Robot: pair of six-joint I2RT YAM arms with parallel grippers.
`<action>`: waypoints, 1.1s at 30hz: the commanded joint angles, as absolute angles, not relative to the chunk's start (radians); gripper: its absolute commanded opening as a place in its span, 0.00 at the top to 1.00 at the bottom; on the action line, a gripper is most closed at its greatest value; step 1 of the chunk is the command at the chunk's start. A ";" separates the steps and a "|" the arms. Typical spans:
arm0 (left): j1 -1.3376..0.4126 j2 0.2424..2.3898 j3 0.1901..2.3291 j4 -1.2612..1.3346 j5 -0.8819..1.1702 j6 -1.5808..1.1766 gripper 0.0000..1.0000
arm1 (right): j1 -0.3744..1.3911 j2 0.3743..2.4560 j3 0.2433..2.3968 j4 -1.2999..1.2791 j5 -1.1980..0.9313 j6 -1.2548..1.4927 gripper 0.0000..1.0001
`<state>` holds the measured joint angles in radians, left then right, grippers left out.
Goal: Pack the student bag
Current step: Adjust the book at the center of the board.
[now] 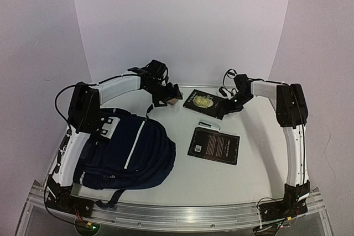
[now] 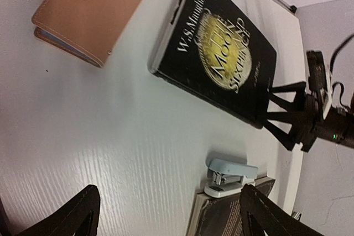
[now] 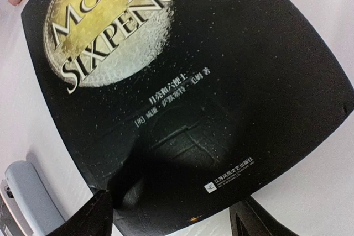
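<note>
Closely, right jaws open, book [image 3: 221, 81] beneath

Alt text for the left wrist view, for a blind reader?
A black book with a gold moon cover lies on the white table, the right gripper at its lower edge. Tan wallet upper left; pale blue stapler below, by a second book.

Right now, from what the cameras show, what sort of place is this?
Most likely a robotics lab bench, not a classroom: two white robot arms bolted at the edge of a white table, a curved white backdrop behind, and a navy-blue fabric backpack laid out.
</note>
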<state>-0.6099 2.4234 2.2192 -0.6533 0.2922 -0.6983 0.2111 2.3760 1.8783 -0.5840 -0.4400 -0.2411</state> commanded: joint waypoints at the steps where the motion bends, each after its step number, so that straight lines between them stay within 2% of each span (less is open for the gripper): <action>1: -0.568 2.489 2.281 -0.568 0.321 -0.706 0.13 | 0.250 2.371 1.785 -0.653 -0.354 -0.288 0.31; 10: -0.543 2.570 2.326 -0.486 0.375 -0.685 0.13 | 0.336 2.286 1.655 -0.608 -0.270 -0.387 0.36; 18: -0.547 2.580 2.225 -0.413 0.501 -0.767 0.24 | 0.351 2.259 1.631 -0.604 -0.397 -0.382 0.37; 26: -0.580 2.562 2.180 -0.363 0.625 -0.781 0.46 | 0.350 2.309 1.730 -0.627 -0.646 -0.231 0.37; 31: -0.584 2.513 2.168 -0.306 0.641 -0.782 0.64 | 0.348 2.291 1.781 -0.627 -0.699 -0.183 0.41; 33: -0.584 2.489 2.168 -0.295 0.640 -0.782 0.68 | 0.344 2.273 1.804 -0.627 -0.724 -0.169 0.43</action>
<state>-0.5524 2.5862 2.1607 -0.4041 0.5480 -0.7837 0.3223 2.2830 1.7350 -0.6167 -0.5724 -0.2180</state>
